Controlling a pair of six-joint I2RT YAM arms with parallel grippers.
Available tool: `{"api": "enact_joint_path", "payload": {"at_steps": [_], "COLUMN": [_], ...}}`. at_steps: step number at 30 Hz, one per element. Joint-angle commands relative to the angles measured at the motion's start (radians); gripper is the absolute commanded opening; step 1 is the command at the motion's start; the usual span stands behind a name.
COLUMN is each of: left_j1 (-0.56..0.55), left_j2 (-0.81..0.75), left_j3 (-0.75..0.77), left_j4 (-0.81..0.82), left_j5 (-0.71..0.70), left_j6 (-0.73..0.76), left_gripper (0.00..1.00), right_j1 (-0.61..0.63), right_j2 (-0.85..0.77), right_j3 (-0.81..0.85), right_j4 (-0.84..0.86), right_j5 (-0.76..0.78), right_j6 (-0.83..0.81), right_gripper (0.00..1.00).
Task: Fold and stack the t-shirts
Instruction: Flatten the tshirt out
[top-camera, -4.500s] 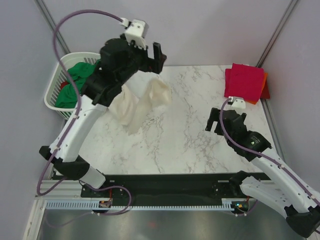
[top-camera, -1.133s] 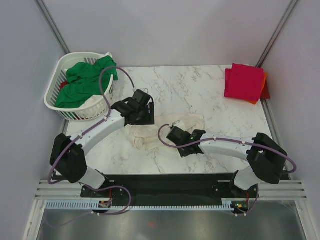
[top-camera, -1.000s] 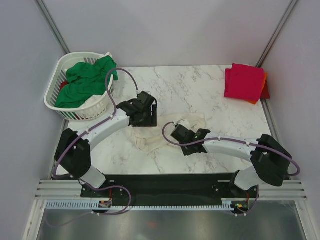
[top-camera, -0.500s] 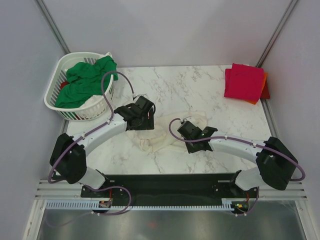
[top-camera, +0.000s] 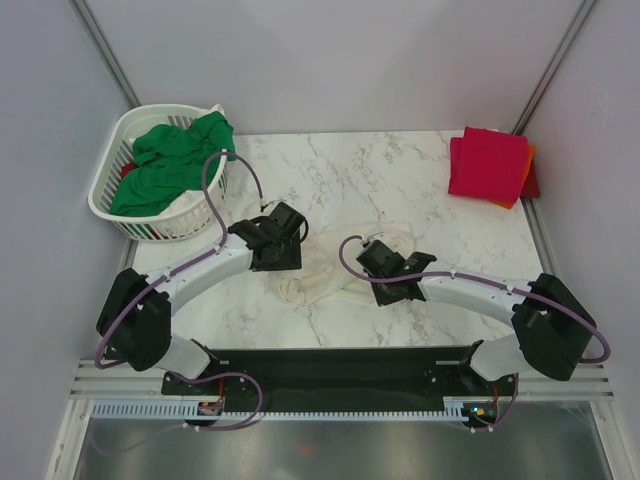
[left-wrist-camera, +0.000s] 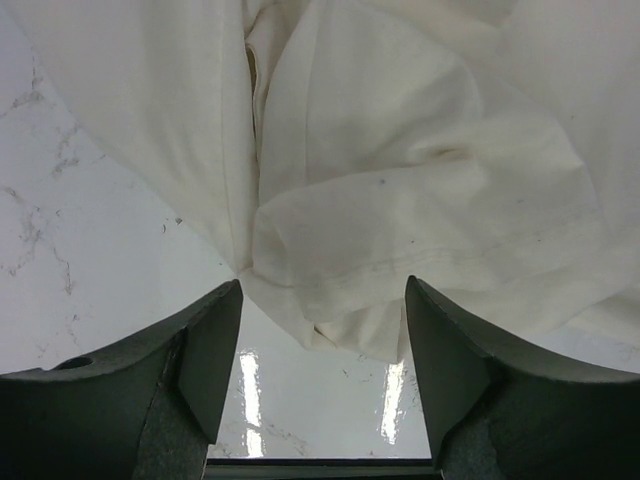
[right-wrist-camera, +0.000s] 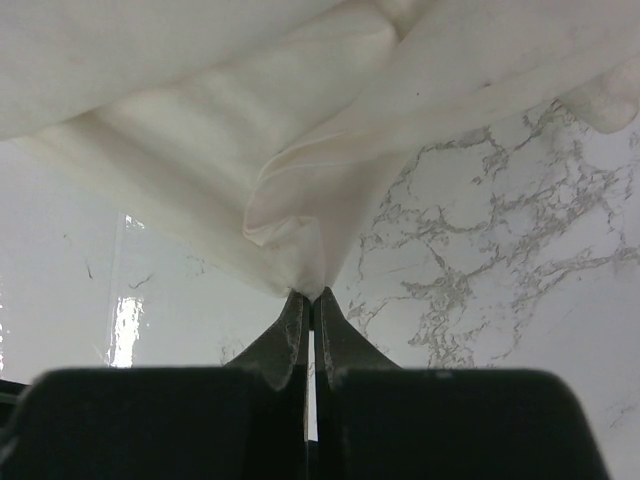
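The cream-white t-shirt (top-camera: 320, 281) lies crumpled on the marble table between my two grippers. My left gripper (top-camera: 292, 250) stands open at the shirt's left end. In the left wrist view its fingers (left-wrist-camera: 210, 350) straddle a hemmed corner of the shirt (left-wrist-camera: 400, 200) without pinching it. My right gripper (top-camera: 368, 253) is shut on a fold of the same shirt (right-wrist-camera: 250, 120), the cloth bunching at the fingertips (right-wrist-camera: 310, 300). A folded crimson-pink shirt (top-camera: 487, 162) rests on an orange one (top-camera: 527, 172) at the back right. A bright green shirt (top-camera: 165, 165) fills the basket.
The white slotted laundry basket (top-camera: 103, 190) stands at the back left corner, close behind my left arm. Grey walls enclose the table on three sides. Bare marble (top-camera: 360, 170) lies between the shirt and the folded pile.
The cream shirt, held high by the left gripper earlier, now lies on the table. Over the last second the right gripper dragged its fold rightward and the left gripper drew slightly back.
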Motion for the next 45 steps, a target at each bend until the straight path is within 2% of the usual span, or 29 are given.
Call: {"api": "enact_joint_path", "payload": {"at_steps": [1,5,12,20,23,27,32,36,39,41,42,45], "left_j1": [-0.004,-0.004,-0.004,-0.004,-0.002,-0.004,-0.004,-0.004,-0.004,-0.004,-0.004,-0.002], "left_j2": [0.016,0.032,0.05,0.072,0.072,0.056,-0.031,-0.173,-0.23,-0.263,-0.269,-0.284], "left_j3": [0.013,0.011,0.005,-0.001,-0.004,0.005,0.066,0.25,0.519,0.632,0.74,0.937], "left_j4": [0.023,0.044,0.065,0.085,0.089,0.087,0.052,-0.091,-0.198,-0.261,-0.276,-0.336], "left_j5": [-0.025,0.002,0.018,0.027,0.022,0.018,0.012,-0.04,-0.093,-0.117,-0.12,-0.13], "left_j6": [-0.047,-0.052,-0.058,-0.058,-0.061,-0.058,-0.029,-0.003,0.042,0.074,0.082,0.102], "left_gripper": [0.73,0.69,0.52,0.49,0.39,0.02,0.02,0.02,0.02,0.02,0.02,0.02], "right_j1": [-0.008,-0.009,-0.008,-0.009,-0.009,-0.009,-0.021,-0.055,-0.098,-0.135,-0.147,-0.207], "right_j2": [-0.028,-0.028,-0.023,-0.026,-0.026,-0.018,-0.064,-0.147,-0.192,-0.221,-0.23,-0.264], "right_j3": [-0.009,-0.013,-0.016,-0.018,-0.016,-0.016,0.011,0.134,0.281,0.362,0.448,0.628], "right_j4": [0.002,0.002,0.003,0.0,0.0,0.003,-0.015,-0.098,-0.193,-0.237,-0.283,-0.363], "right_j5": [0.002,0.005,0.006,0.006,0.008,0.008,0.014,0.049,0.093,0.119,0.147,0.181], "right_j6": [-0.011,-0.01,-0.011,-0.011,-0.009,-0.011,-0.003,-0.017,-0.048,-0.062,-0.069,-0.077], "right_gripper": [0.0,0.0,0.0,0.0,0.0,0.0,0.0,0.0,0.0,0.0,0.0,0.0]}}
